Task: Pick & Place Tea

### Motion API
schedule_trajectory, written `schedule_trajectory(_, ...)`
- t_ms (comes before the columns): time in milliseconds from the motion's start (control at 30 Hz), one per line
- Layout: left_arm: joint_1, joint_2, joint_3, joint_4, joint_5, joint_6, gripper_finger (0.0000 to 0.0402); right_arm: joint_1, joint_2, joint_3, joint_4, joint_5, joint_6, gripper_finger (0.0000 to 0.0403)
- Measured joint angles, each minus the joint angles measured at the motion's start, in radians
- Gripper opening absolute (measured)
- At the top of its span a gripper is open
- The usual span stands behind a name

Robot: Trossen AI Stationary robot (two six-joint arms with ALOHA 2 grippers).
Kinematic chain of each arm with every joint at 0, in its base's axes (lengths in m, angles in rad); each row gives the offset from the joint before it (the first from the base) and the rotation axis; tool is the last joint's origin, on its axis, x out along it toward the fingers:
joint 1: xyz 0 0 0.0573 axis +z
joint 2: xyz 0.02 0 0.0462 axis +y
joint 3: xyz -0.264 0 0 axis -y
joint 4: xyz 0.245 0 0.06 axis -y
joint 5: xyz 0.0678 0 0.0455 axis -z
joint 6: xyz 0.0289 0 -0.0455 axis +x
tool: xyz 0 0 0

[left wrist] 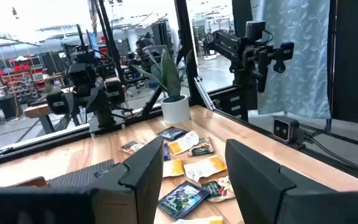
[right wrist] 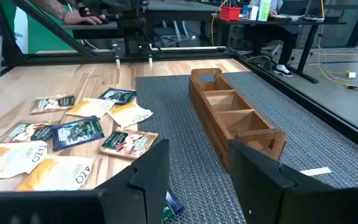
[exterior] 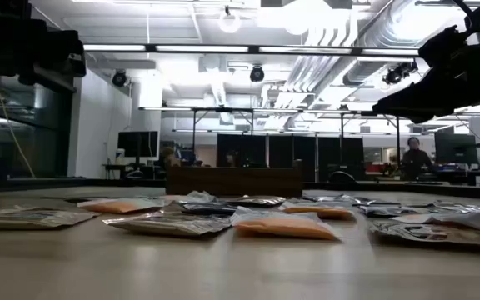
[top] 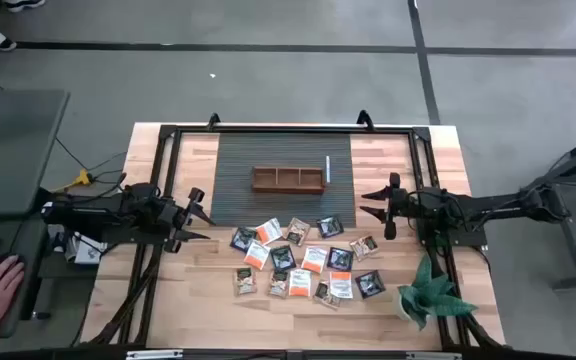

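High view shows the tea packets (top: pixel 303 260) scattered on the table in front of the empty wooden tray (top: pixel 288 179), midway between the open, empty left gripper (top: pixel 198 215) and right gripper (top: pixel 376 204).

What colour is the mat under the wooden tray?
Dark grey, woven-looking mat; the right wrist view shows it best.

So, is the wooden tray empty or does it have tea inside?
Empty: the wooden tray shows bare compartments, and the tea sachets lie on the table.

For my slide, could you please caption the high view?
Both open grippers, left and right, hover beside the empty wooden tray above scattered tea sachets.
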Motion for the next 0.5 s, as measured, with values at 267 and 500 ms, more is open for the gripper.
schedule_trajectory(267, 0.0, 0.0, 0.0, 0.0, 0.0, 0.0, 0.017, 0.0, 0.0, 0.0, 0.0, 0.0, 0.0, 0.0162)
schedule_trajectory(500, 0.0, 0.0, 0.0, 0.0, 0.0, 0.0, 0.017, 0.0, 0.0, 0.0, 0.0, 0.0, 0.0, 0.0157)
